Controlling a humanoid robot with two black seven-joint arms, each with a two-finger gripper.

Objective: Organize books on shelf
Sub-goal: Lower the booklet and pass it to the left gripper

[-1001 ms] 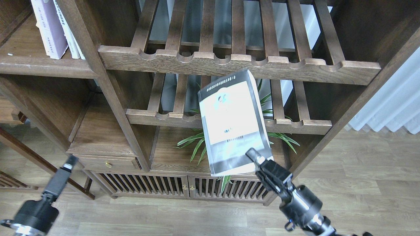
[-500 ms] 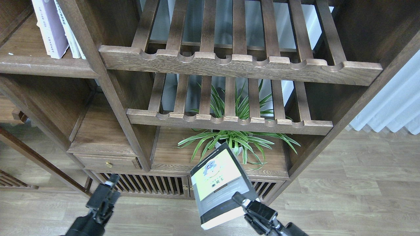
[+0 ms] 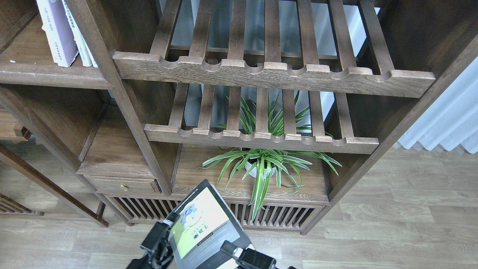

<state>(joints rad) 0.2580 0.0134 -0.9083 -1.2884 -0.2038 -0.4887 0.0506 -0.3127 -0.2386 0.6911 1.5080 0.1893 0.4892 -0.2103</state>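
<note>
Head view is showing the big dark cabinet filling the far half of the scene, its solid shelf [image 3: 48, 76] at far left carrying two standing books [image 3: 59, 31], a lavender-white one leaning beside a thinner pale one. Two slatted racks [image 3: 272, 73] are spanning the middle, and a potted spider plant [image 3: 261, 164] is sitting on the board beneath them. Near the bottom edge I am holding the black-edged book [image 3: 203, 228] with the yellow-green cover tilted, low and well apart from the shelf. My right gripper [image 3: 233, 249] is pinching its near right corner; my left gripper [image 3: 158, 239] is pressing at its left edge, though I cannot tell whether those fingers are clamping. I judge I am regripping for an upright placement.
</note>
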